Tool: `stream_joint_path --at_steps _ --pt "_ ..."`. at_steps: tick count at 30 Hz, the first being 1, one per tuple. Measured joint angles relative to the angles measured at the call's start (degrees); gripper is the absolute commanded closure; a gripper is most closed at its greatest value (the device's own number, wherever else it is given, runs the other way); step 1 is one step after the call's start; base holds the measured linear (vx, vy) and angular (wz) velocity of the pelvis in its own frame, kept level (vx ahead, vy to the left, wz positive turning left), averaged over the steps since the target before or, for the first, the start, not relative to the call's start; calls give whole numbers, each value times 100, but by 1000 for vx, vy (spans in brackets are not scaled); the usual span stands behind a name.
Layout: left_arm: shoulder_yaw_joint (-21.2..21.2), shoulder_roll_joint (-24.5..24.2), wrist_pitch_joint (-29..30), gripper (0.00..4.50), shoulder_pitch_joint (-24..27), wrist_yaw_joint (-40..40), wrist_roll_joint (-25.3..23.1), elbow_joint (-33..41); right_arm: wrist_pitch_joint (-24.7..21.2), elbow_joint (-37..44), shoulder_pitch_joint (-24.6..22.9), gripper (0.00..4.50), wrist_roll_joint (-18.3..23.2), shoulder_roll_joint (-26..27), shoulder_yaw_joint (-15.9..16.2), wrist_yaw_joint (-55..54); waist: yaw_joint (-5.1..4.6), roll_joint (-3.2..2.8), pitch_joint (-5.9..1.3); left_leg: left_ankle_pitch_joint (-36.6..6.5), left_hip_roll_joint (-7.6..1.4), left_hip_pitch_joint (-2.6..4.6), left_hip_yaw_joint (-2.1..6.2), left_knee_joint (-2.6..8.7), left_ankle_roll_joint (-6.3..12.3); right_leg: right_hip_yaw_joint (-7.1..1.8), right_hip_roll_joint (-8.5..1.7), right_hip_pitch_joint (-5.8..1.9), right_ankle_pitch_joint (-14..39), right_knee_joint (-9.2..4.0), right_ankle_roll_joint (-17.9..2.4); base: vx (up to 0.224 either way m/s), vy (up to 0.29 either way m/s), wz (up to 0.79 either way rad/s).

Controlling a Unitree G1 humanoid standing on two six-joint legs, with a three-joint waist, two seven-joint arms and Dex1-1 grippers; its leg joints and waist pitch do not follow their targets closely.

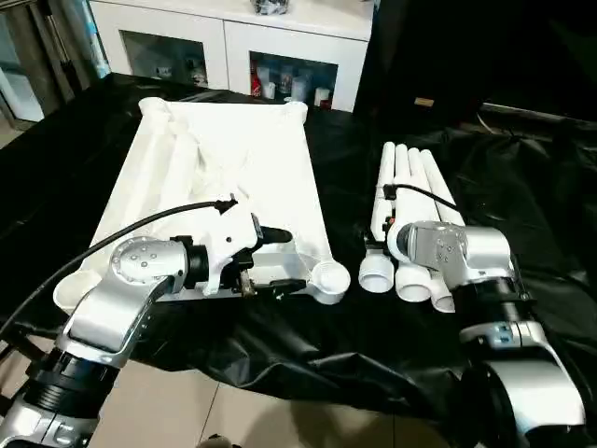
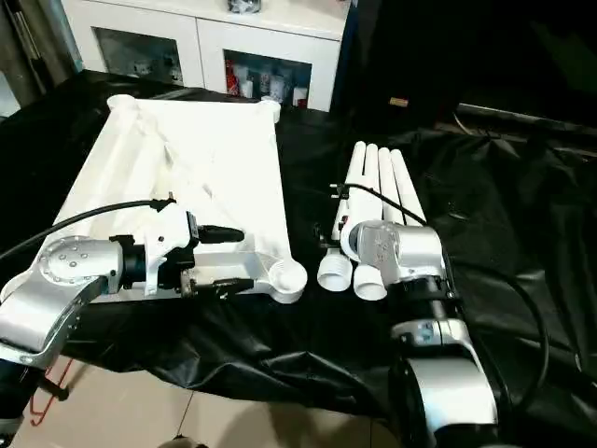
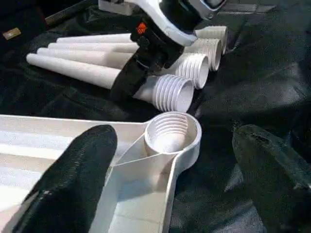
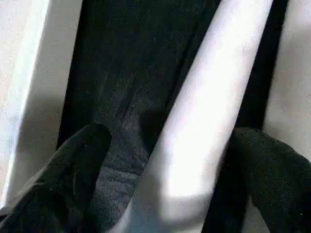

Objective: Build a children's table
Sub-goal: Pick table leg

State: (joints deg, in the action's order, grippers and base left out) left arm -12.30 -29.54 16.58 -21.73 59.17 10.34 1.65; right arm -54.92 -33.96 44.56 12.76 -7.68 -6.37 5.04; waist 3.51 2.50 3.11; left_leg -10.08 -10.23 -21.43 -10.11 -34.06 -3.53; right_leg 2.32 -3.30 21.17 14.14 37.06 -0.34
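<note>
**Table top and legs laid out, both grippers spread wide**

The table top (image 1: 233,159) lies ribbed side up on the black cloth (image 1: 280,345), filling the upper left of the head view. Its near right corner socket (image 1: 329,280) — round, threaded inside — sits at centre frame, empty.

The four legs (image 1: 415,187) lie side by side on the cloth, right of centre, threaded ends toward the camera and just beside the socket, not touching it.

Left gripper (image 1: 270,259): at the near edge of the top, lower left of centre, fingers spread wide, holding nothing. In the left wrist view one finger (image 3: 73,174) is over the top, the other over the cloth.

Right gripper (image 4: 170,179): fingers spread wide — one leg (image 4: 204,107) lies between them; contact cannot be told.

A white cabinet (image 1: 233,47) with glass doors stands at the upper edge.
</note>
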Motion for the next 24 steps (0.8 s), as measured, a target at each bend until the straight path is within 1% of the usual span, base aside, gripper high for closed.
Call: stream_joint_path --at_steps 3,4,5,7,9,10,11,13,16,17,20,24 --pt "0 -8 53 0 6 -1 3 58 -3 -231 91 37 -8 -8 -1 21 0 5 2 0 0 0 0 0 1 0 0 0 0 0 0 0 0 0" --pt "-2 -10 60 0 13 0 4 99 -3 -311 128 70 -10 -14 -1 28 0 6 2 -1 -1 0 0 0 1 1 0 0 0 0 0 0 0 0" --pt "-4 -16 72 0 22 0 8 136 0 -417 179 80 -14 -20 -1 33 -1 6 2 -1 0 0 -1 0 1 -1 0 1 0 0 0 0 0 0" --pt "-4 -29 103 0 50 2 14 190 14 -644 284 82 -20 -39 -1 36 -1 6 2 -1 0 0 -1 0 1 0 0 1 0 0 0 0 0 0" --pt "-7 -37 127 0 84 5 18 199 44 -760 310 114 -26 -54 -4 36 4 6 2 -1 0 -1 -1 0 1 1 0 1 0 0 0 0 0 0" --pt "-10 -41 146 0 88 5 18 199 52 -808 312 123 -28 -56 -6 35 4 6 2 0 -1 -2 -1 0 1 1 0 1 0 0 0 0 0 0" --pt "-11 -44 169 0 88 5 19 200 57 -896 324 123 -26 -56 -17 34 3 7 2 0 0 -2 -1 0 1 0 0 2 0 0 0 0 0 0" --pt "-11 -49 179 0 88 6 19 202 62 -930 335 145 -21 -58 -55 35 2 7 2 -1 0 -2 -2 0 1 0 0 2 0 0 0 0 0 0" --pt "-12 -61 209 0 88 19 19 216 94 -1094 434 170 -15 -62 -126 -3 0 6 2 0 -1 -2 -2 0 1 0 0 2 0 1 0 0 0 0" --pt "-17 -68 220 0 88 26 19 220 135 -1156 476 189 -13 -65 -165 -26 0 6 2 0 -1 -2 -2 0 1 1 0 3 0 1 0 0 0 0" --pt "-28 -87 226 0 88 40 19 236 177 -1200 485 199 -6 -71 -233 -70 6 6 2 0 -1 -2 -2 0 1 0 0 3 0 1 0 0 0 0" --pt "-39 -90 243 0 87 47 19 240 210 -1293 527 244 43 -82 -395 -145 6 6 2 0 -1 -2 -2 0 1 1 0 2 0 0 0 0 0 0"
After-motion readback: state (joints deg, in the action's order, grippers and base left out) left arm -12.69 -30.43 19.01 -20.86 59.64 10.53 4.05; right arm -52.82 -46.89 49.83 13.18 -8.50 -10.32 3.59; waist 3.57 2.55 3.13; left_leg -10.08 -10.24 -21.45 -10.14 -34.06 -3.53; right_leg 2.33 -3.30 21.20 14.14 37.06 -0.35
